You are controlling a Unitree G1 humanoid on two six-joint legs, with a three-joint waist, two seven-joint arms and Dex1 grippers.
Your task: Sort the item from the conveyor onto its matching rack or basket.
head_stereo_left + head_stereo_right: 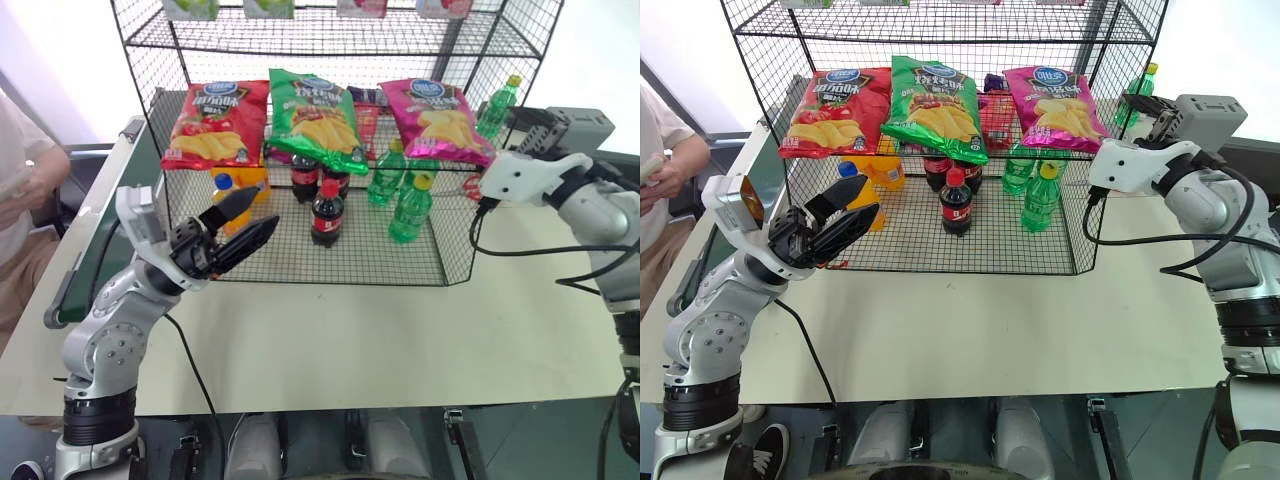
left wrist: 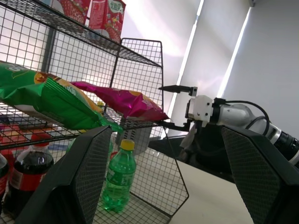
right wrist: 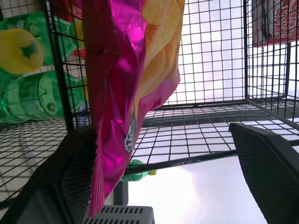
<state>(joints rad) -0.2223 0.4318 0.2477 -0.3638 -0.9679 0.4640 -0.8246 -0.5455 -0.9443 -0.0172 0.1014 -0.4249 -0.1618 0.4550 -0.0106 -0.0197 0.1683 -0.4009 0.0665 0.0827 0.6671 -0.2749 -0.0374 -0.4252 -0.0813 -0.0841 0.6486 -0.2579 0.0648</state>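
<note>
Item: the magenta-pink crisp bag (image 1: 436, 120) lies on the middle tier of the black wire rack (image 1: 300, 32), at the upper right of the frame, its lower corner overhanging the shelf edge.
Right tool: the right tool (image 2: 177, 106) sits level at the rack's right corner, fingers spread apart, holding nothing; in the right wrist view the bag's crimped edge lies just beside one finger, and whether they touch cannot be told.
Left tool: the left tool (image 1: 243, 223) hovers at centre left before the rack's bottom tier, fingers apart and empty.
Same shelf: a red crisp bag (image 1: 217, 124) and a green crisp bag (image 1: 315, 118) lie left of the pink one.
Bottom tier: cola bottles (image 1: 326, 212), green soda bottles (image 1: 409, 209) and an orange drink bottle (image 1: 229, 196) stand under the bags.
Conveyor: the green belt (image 1: 112, 232) runs along the left edge of the desk (image 1: 380, 340).
Bystander: a person (image 1: 25, 180) sits at the far left.
</note>
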